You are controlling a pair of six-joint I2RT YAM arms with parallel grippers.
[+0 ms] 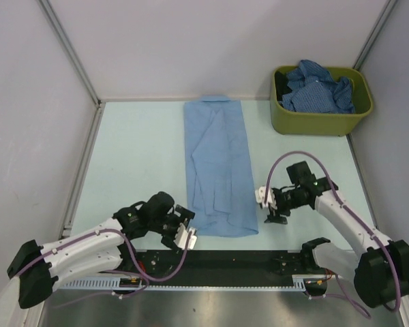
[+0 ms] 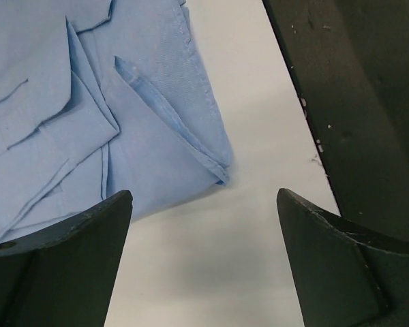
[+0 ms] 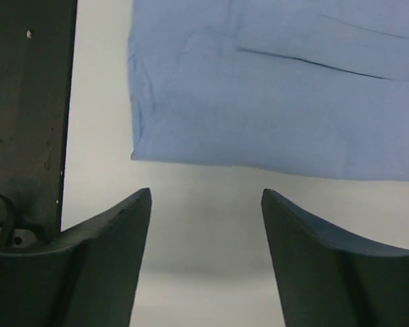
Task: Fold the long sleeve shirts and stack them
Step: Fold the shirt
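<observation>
Flanking the near hem of the light blue shirt (image 1: 218, 170), laid along the middle of the table (image 1: 136, 157), the left gripper (image 1: 185, 235) and right gripper (image 1: 267, 208) hang spread and empty, likely poised for the next fold. Darker shirts (image 1: 320, 92) fill the far-right-corner bin (image 1: 313, 126).

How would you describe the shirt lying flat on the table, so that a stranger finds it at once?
Start from the pale green table. In its middle lies the light blue shirt, folded into a long narrow strip. Unlike the darker patterned shirts crumpled in the olive bin, it is plain and flat.
</observation>
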